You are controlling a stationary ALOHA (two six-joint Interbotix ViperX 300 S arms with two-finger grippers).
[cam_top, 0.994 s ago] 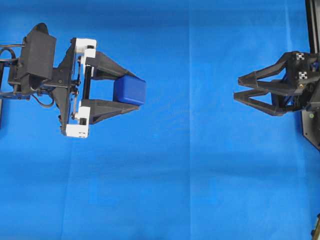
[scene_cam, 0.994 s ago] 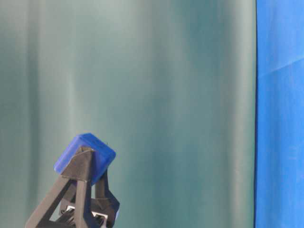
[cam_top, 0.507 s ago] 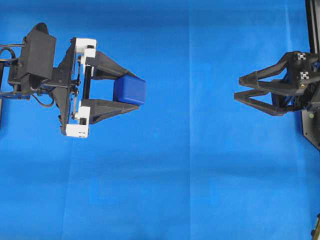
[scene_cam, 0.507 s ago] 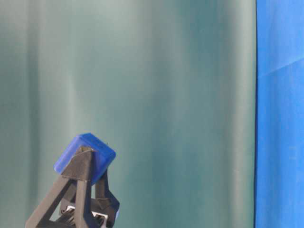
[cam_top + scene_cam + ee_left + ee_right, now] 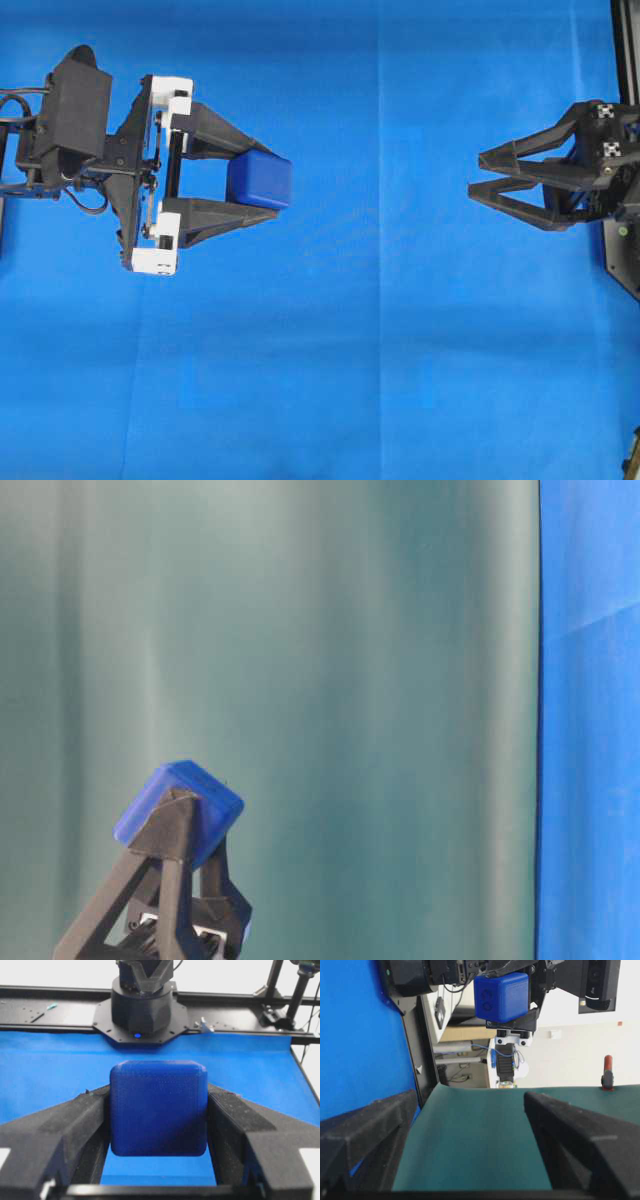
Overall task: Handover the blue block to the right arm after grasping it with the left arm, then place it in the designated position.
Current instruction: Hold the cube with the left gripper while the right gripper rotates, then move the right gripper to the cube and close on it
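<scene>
Almost nothing has changed over the last second: the left arm's pincer [image 5: 262, 183], black-fingered with white brackets at the finger bases, sits in the same spot as before, and the small dark royal-blue cube with rounded edges [image 5: 259, 180] stays clamped between its fingertips. The right arm's all-black pincer [image 5: 474, 176] also keeps its place near the right edge, well apart from the cube, its jaws spread wide with nothing between them. The grasp therefore looks finished, while the handover appears not yet begun; the pause probably precedes the right arm's approach across the blue cloth-covered worktop [image 5: 380, 340].

The overhead view alone shows both arms and the gap between them. The table-level view shows what it cannot: the cube [image 5: 178, 813] is held up in the air, tilted on its corner, at the very fingertips. The left wrist view shows the cube [image 5: 158, 1107] pressed on both flanks by the finger pads. The right wrist view sees the cube [image 5: 501, 996] high ahead, off the line between its own fingers.
</scene>
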